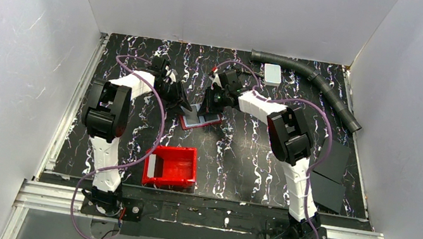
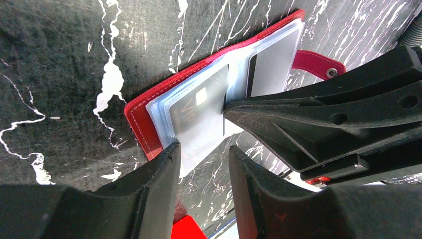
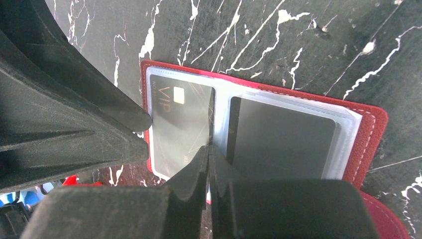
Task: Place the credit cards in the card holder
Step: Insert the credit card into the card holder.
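Observation:
The dark red card holder (image 1: 201, 121) lies open mid-table, its clear sleeves up. A grey credit card marked VIP (image 3: 179, 124) sits in the left sleeve and a second plain grey one (image 3: 283, 139) in the right. My right gripper (image 3: 208, 149) is shut, pinching the sleeve edge at the centre fold. In the left wrist view its black fingers (image 2: 298, 109) reach in from the right over the VIP card (image 2: 194, 119). My left gripper (image 2: 201, 147) is open, with one fingertip (image 2: 171, 149) against the near edge of that sleeve and nothing between the jaws.
A bright red bin (image 1: 172, 166) stands near the front, left of centre. A white block (image 1: 272, 73) and a grey ribbed hose (image 1: 311, 84) lie at the back right. Black flat sheets (image 1: 328, 176) rest at the right edge. The wallet's snap strap (image 2: 318, 62) sticks out beyond the cover.

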Controlling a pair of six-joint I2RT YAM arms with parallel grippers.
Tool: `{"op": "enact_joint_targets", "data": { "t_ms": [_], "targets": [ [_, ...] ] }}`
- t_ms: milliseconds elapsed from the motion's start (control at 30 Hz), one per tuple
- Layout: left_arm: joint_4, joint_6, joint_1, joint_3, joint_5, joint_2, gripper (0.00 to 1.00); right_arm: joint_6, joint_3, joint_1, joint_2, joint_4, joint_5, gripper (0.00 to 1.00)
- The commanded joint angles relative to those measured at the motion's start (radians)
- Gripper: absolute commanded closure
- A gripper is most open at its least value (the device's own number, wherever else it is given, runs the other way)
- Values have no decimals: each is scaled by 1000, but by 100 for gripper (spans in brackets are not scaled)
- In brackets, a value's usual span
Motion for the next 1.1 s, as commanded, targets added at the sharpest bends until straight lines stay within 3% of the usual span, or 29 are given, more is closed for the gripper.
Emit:
{"op": "enact_joint_targets", "data": {
  "t_ms": [0,433,1067],
  "targets": [
    [-16,6,-6,23,-1,-24,61,-11,-30,17,22,-21,20,89],
    [-37,28,-6,-2,-66,-49,56,-11,-35,17,15,-20,17,89],
    [-4,14,-23,22,8,-17,61,-5,-26,16,25,-20,8,89]
  ]
}}
